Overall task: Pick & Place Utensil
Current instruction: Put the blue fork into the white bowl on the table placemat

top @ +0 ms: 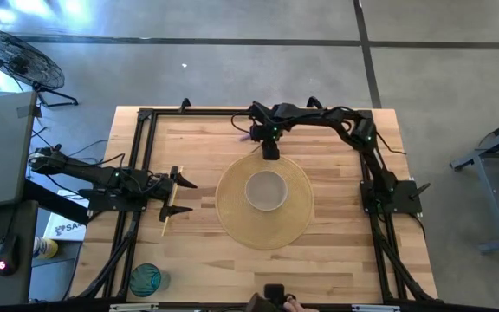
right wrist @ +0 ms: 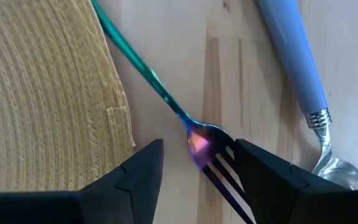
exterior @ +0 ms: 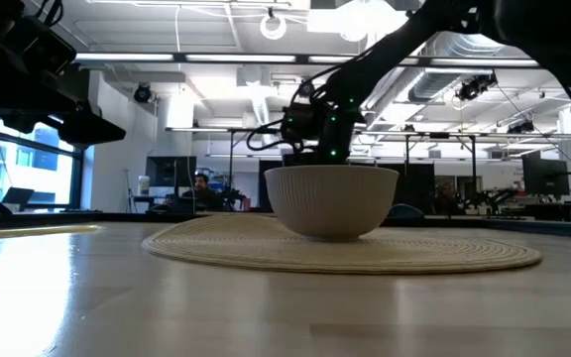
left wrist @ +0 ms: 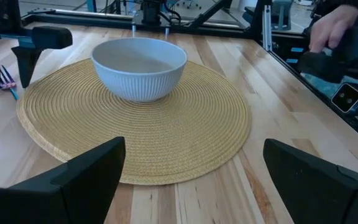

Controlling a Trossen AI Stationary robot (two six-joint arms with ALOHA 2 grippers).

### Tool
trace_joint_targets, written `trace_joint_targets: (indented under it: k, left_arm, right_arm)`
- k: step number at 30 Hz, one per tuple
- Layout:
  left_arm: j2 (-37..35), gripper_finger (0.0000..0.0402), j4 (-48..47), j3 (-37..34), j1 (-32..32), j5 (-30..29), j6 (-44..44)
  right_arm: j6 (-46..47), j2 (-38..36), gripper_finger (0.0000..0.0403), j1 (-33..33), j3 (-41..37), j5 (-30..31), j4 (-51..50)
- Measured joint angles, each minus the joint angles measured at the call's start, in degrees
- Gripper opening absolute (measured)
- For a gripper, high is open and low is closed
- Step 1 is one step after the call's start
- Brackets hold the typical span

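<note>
An iridescent fork (right wrist: 164,95) with a teal handle lies flat on the wood, just off the far edge of the round woven placemat (top: 232,218). A blue-handled spoon (right wrist: 296,57) lies beside it. My right gripper (right wrist: 197,149) is open and points down over the fork, one finger on each side of the fork's neck, apart from it. In the high view it stands at the mat's far edge (top: 269,149). A white ribbed bowl (top: 266,191) sits in the middle of the mat. My left gripper (top: 180,192) waits open at the table's left.
A teal glass (top: 145,279) stands near the table's near-left corner. A pale wooden stick (top: 168,217) lies under my left gripper. Black frame rails (top: 137,156) run along the table's left and right sides. A person's hand (left wrist: 329,26) shows beyond the table's edge.
</note>
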Motion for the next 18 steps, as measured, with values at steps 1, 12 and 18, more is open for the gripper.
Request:
trace_joint_targets:
  k: [1, 12, 18]
  left_arm:
    - [-0.02, 0.0378, 0.0, 0.0, 0.0, -0.02, 0.0]
    - [-0.01, 0.0378, 0.0, 0.01, 0.0, -0.02, 0.0]
    - [-0.02, 0.0378, 0.0, 0.02, 0.0, -0.02, 0.0]
  right_arm:
    - [0.5, -0.02, 0.0193, 0.01, -0.23, 0.45, 0.13]
    - [2.11, -1.07, 0.0189, -0.26, -0.28, 8.74, -5.73]
    - [2.96, -1.16, 0.0187, -0.36, -0.3, 14.25, -12.93]
